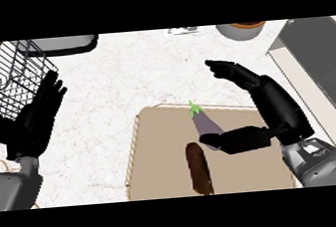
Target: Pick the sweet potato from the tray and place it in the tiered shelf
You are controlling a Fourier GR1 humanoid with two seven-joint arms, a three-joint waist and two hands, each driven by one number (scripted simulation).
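Currently tray point(148, 152) holds sweet potato point(198, 169) and eggplant point(207, 124); wire tiered shelf point(5, 78) far left. Right hand point(262, 98) unclenched above tray; left hand point(35, 118) resting, fingers straight.

Tray point(148, 152) at table's point(138, 73) near edge: sweet potato point(198, 169) and eggplant point(209, 124) on it, eggplant behind. Tiered shelf point(9, 78) at far left corner.

We see a white speckled stone counter point(138, 73) w/ a grey rounded pot point(240, 30) at the back, right of centre, a dark grey appliance edge point(66, 44) far left.
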